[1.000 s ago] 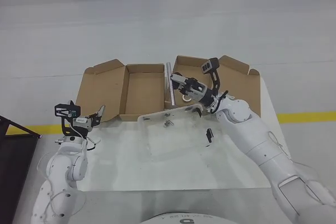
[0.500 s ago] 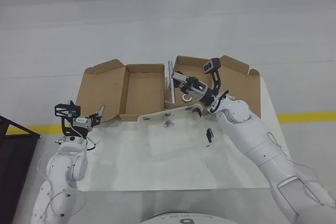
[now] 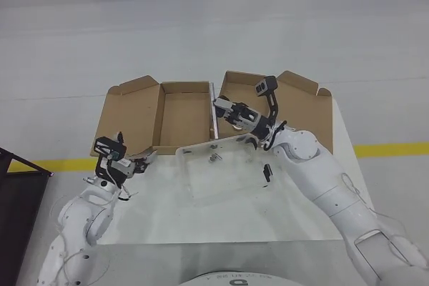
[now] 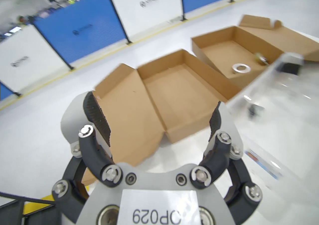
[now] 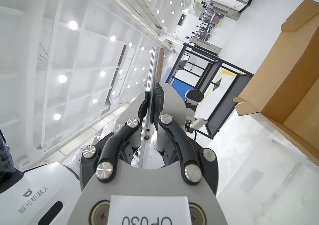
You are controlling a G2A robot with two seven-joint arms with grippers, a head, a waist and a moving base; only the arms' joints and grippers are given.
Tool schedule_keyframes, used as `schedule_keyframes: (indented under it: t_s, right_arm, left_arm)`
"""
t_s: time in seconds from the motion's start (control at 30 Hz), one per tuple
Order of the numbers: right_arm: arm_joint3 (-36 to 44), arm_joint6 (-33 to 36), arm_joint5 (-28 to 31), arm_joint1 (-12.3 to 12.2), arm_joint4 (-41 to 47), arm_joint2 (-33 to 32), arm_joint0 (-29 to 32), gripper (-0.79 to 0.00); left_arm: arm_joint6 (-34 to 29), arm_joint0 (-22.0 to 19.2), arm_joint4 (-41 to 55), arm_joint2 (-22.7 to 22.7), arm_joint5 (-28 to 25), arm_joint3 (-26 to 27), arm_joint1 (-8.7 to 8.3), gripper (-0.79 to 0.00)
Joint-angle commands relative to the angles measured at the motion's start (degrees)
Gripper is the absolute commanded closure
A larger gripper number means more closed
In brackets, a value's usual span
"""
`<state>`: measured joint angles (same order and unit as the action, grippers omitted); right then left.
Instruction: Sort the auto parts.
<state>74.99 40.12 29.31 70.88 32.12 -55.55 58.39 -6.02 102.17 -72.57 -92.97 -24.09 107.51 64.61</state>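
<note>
Here, right claw (image 5: 151,101) grips rail (image 5: 155,66) along box (image 3: 182,114) edge.

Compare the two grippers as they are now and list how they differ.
The left gripper is open and empty; the right gripper is shut on a silver metal bar. The left gripper is at the front corner of the left cardboard box; the right gripper is at the seam between that box and the right cardboard box. Both are the same two-fingered design.
</note>
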Motion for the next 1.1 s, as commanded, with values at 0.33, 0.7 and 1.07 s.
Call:
schedule_keyframes:
  t_s: [0.33, 0.7, 1.07]
  right_arm:
    - [0.82, 0.37, -0.28, -0.03, -0.52, -0.51, 0.42, 0.000]
    - [0.82, 0.37, -0.28, -0.03, -0.52, -0.51, 0.42, 0.000]
    - [2.69, -1.13, -1.60, 0.07, -2.52, -0.74, 1.75, 0.000]
  left_arm:
    - [-7.33, 0.11, 13.17, 0.34, -5.11, 0.13, -0.01, -0.785]
    - [-57.86, -8.78, 76.69, 1.17, -0.05, -3.32, -2.48, -0.785]
    - [-59.12, -15.24, 84.79, 7.14, 9.10, -6.30, -2.51, -0.785]
